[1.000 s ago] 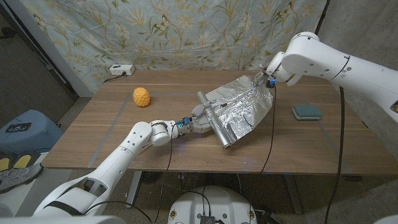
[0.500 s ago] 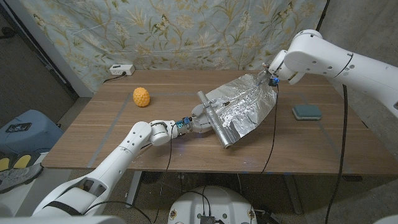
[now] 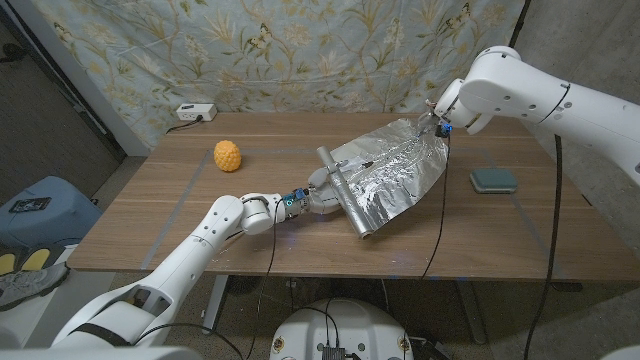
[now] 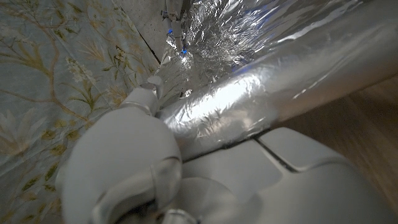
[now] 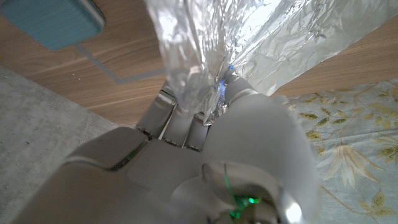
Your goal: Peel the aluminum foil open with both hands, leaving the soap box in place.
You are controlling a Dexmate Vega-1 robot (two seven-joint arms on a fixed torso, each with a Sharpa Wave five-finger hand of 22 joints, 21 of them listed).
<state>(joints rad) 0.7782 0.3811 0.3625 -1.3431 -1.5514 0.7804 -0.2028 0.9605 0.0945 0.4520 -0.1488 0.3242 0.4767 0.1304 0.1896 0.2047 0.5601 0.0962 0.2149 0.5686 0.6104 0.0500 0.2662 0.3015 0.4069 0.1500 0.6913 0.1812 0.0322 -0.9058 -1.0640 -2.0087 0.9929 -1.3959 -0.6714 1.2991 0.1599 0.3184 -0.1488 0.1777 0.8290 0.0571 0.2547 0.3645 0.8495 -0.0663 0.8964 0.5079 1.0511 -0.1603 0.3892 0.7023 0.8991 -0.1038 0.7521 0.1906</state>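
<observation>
On the wooden surface (image 3: 150, 215) a crinkled foil sheet (image 3: 395, 175) is already drawn well out from its roll (image 3: 345, 192); the roll is gripped by the left robot hand (image 3: 318, 198); the sheet's far corner is pinched by the right robot hand (image 3: 437, 124), raised; little peeling is judged left; the teal soap box (image 3: 493, 180) lies apart, untouched.

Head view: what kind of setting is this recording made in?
Probably a makeshift lab or test room, not a home: a wooden table stands before a floral cloth backdrop hung over the wall, with a power strip at the table's far edge.

High head view; close wrist views
</observation>
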